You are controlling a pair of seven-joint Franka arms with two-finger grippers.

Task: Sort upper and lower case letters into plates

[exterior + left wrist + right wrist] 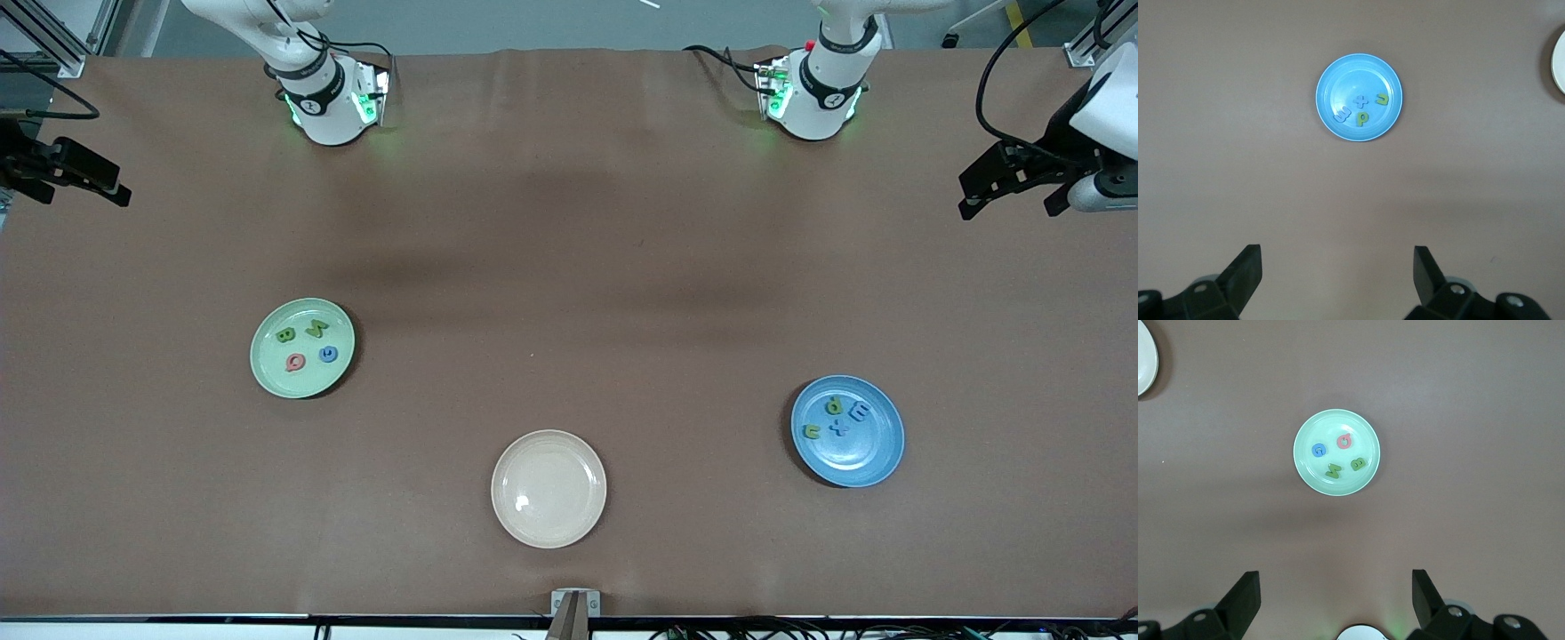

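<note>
Letters lie sorted in two plates while both arms wait, raised at the ends of the brown surface [569,222].

The mint green plate [302,348] sits toward the right arm's end and holds four letters: a green B [285,335], a green M [316,328], a red letter [295,362] and a blue letter [329,354]. The blue plate [847,431] sits toward the left arm's end, nearer the front camera, holding a green p [834,406], a blue letter [859,411], a blue plus piece [837,429] and a small green letter [811,431]. The cream plate [548,488] lies between them, nearest the front camera. The left gripper [1338,277] hangs spread wide and empty over bare surface, as does the right gripper [1336,600].
</note>
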